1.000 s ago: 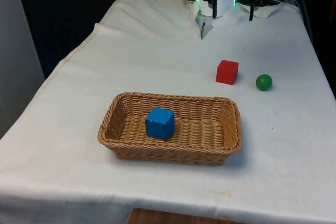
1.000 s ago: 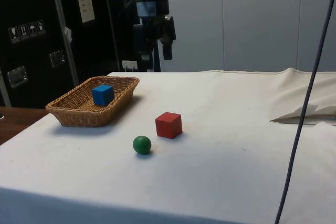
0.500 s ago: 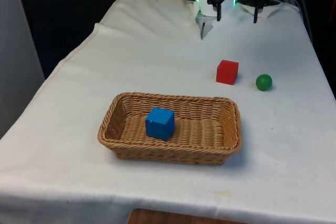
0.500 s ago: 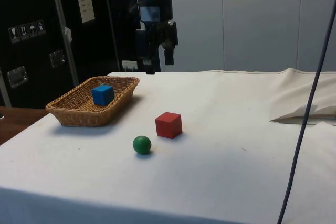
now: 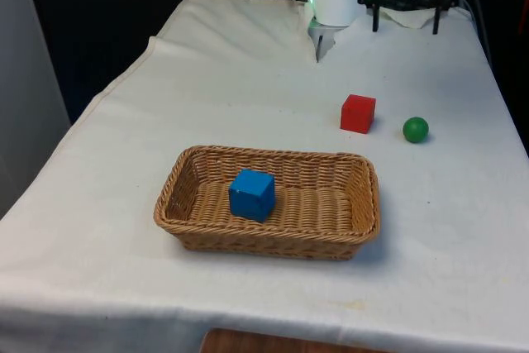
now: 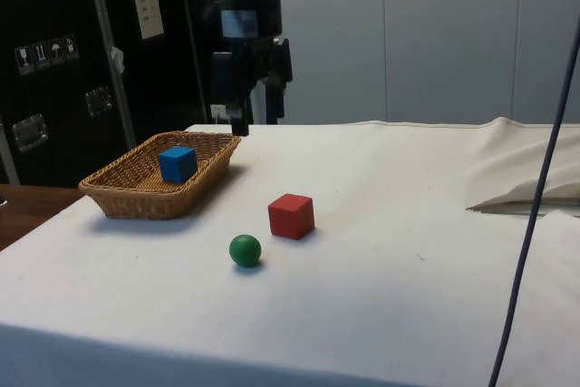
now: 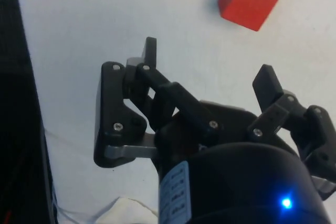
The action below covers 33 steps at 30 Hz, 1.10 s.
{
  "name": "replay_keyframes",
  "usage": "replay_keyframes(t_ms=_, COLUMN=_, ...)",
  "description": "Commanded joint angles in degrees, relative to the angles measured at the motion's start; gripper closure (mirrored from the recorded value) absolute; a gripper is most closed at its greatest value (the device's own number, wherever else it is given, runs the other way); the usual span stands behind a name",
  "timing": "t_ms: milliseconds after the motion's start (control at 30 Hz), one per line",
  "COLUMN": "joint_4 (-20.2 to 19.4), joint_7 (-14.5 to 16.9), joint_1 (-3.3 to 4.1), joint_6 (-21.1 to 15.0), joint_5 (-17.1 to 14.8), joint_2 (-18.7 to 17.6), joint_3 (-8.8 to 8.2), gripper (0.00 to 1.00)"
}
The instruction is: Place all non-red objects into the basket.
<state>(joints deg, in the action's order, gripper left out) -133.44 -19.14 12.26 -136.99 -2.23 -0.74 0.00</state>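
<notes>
- The small green ball (image 5: 416,129) lies on the white tablecloth (image 5: 248,88) at the right of the front view, just beside the red cube (image 5: 358,113) but not touching it, well apart from the basket.
- In the side view the green ball (image 6: 245,250) sits lower centre, nearer the camera than the red cube (image 6: 291,216).
- It looks hard, smooth and light; being round, it will likely roll at a nudge. The safest hold is probably from straight above, fingers closing across its widest part.
- The black two-finger gripper (image 5: 406,21) hangs at the upper right of the front view, above the table's far end and well away from the ball. Its fingers (image 7: 266,85) stand wide apart with nothing between them.
- The oblong woven wicker basket (image 5: 364,204) sits centre frame in the front view; the blue cube (image 5: 251,194) rests inside on its floor, left of the middle, leaving plenty of room.
- Judging by this, the ball is the only non-red object left to move; the red cube should stay put.
</notes>
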Motion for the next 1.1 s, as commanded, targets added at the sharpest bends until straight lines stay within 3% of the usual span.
replay_keyframes(t_ms=0, joint_4=0.2, joint_7=-0.3, joint_1=0.0, joint_6=0.0, joint_5=0.0, joint_2=-0.2, joint_3=0.29, gripper=0.0)
replay_keyframes(t_ms=233, joint_4=3.0, joint_7=-2.2, joint_1=0.06, joint_6=-0.8, joint_5=0.2, joint_2=-3.7, joint_3=2.12, gripper=0.0)
replay_keyframes(t_ms=533, joint_4=4.0, joint_7=-1.9, joint_1=0.0, joint_6=-2.8, joint_5=-0.1, joint_2=-6.7, joint_3=2.35, gripper=0.0)
replay_keyframes(t_ms=1033, joint_4=3.7, joint_7=-0.3, joint_1=-0.29, joint_6=-10.6, joint_5=-3.0, joint_2=-11.9, joint_3=3.27, gripper=0.0)
replay_keyframes(t_ms=1067, joint_4=3.8, joint_7=-1.3, joint_1=0.0, joint_6=-9.7, joint_5=-1.5, joint_2=-11.7, joint_3=2.75, gripper=0.0)
